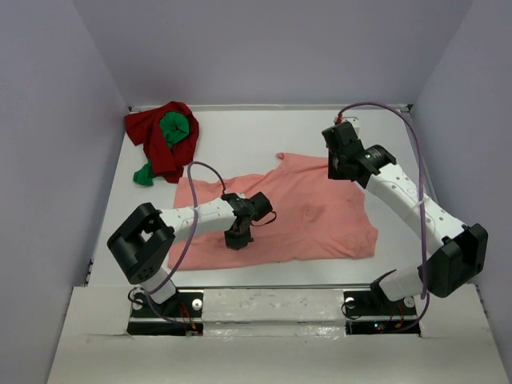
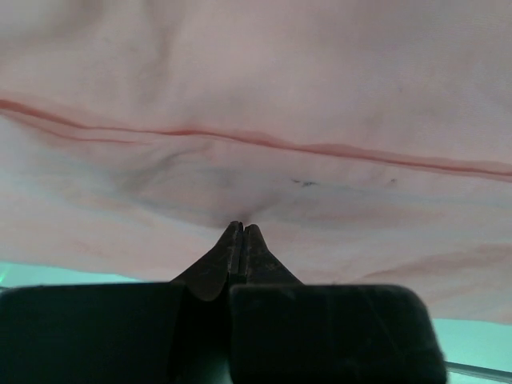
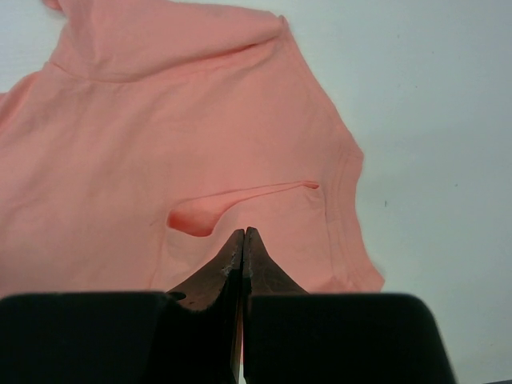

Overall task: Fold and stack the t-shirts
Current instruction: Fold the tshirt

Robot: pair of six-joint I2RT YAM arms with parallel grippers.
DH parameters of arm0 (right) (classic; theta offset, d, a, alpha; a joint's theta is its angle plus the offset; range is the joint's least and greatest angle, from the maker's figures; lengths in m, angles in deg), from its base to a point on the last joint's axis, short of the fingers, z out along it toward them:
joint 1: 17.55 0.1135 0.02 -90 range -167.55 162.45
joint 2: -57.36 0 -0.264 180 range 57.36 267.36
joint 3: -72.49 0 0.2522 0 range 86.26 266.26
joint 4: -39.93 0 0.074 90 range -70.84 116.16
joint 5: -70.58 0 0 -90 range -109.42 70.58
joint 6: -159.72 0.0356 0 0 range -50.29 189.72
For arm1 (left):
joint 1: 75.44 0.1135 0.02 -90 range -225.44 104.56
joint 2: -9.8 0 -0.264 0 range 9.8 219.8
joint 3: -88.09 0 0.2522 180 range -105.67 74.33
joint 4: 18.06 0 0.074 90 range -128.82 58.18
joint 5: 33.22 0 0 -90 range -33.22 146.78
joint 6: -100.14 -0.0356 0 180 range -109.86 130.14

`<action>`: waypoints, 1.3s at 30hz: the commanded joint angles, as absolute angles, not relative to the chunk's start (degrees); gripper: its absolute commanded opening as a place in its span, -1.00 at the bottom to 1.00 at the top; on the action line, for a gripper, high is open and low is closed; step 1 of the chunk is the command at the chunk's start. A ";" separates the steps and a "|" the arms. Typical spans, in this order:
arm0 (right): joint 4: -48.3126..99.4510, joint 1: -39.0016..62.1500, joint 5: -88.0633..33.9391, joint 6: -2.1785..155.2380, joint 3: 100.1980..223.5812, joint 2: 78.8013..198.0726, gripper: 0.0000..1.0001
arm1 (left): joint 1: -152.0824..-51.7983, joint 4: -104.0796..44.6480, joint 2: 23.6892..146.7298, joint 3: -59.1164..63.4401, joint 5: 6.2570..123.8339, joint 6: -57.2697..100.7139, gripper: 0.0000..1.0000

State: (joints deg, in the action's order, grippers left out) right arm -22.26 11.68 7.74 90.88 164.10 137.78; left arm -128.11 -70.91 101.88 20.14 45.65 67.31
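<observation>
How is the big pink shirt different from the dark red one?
The large salmon-pink cloth t-shirt lies spread flat mid-table; the dark red cloth t-shirt is bunched in a heap in the far left corner. The left claw is shut, empty, over the pink one; no claw touches the red one. A bright green cloth t-shirt is tangled in the red one. Both are soft shirts.

I see the salmon-pink t-shirt [image 1: 312, 216] spread flat mid-tabletop [image 1: 264, 136]; the dark red t-shirt [image 1: 156, 144] and the green t-shirt [image 1: 174, 128] lie bunched together far-left.

The salmon-pink t-shirt [image 3: 160, 120] is spread across the frame's left and centre, creased just above the pressed-together tips of the right gripper [image 3: 242, 234].
</observation>
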 commanded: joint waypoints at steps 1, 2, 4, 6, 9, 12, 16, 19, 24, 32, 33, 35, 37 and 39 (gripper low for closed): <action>-20.24 11.54 8.88 90.72 166.39 143.37 -0.96 | -128.53 -83.14 101.21 10.38 35.45 66.75 -1.00; -20.24 11.54 9.66 90.81 167.28 144.71 -0.89 | -128.53 -84.97 101.64 8.43 34.38 65.79 -1.00; -21.38 10.40 7.84 91.07 172.19 149.61 -0.67 | -128.53 -86.48 102.96 2.81 31.21 64.12 -1.00; -22.70 7.87 4.77 91.34 176.06 152.61 -0.61 | -128.53 -87.27 104.28 -2.36 29.29 61.75 -1.00; -23.58 3.91 -0.77 90.99 183.62 157.45 -0.53 | -128.44 -87.54 107.97 -9.39 27.79 57.97 -1.00; -26.13 -3.12 -7.89 90.98 192.67 163.34 -0.47 | -126.95 -86.23 112.18 -16.77 28.30 54.72 -1.00; -27.80 -10.86 -17.48 88.63 199.71 171.32 -0.30 | -123.27 -84.38 118.51 -26.53 31.98 49.00 -1.00; -29.81 -13.24 -18.88 84.94 205.33 179.30 -0.18 | -118.18 -81.92 123.26 -32.95 37.85 44.43 -1.00; -35.63 -14.92 -25.39 83.60 216.33 190.06 -0.20 | -108.68 -76.22 125.38 -38.52 49.54 37.76 -1.00; -35.08 -16.75 -29.25 82.54 224.65 195.24 -0.23 | -96.37 -73.56 123.89 -40.28 58.10 33.70 -1.00; -35.53 -16.76 -30.31 82.20 225.90 195.78 -0.24 | -95.40 -73.65 123.71 -40.10 57.93 33.35 -1.00; -35.97 -17.28 -31.19 81.93 227.40 196.49 -0.23 | -94.87 -73.40 122.23 -39.58 57.93 32.56 -1.00; -35.97 -17.29 -32.51 82.11 227.59 196.93 -0.22 | -94.51 -72.95 121.25 -38.53 57.93 31.94 -1.00; -35.71 -17.29 -33.65 82.55 225.66 196.32 -0.22 | -94.43 -73.21 120.02 -38.17 57.40 31.50 -1.00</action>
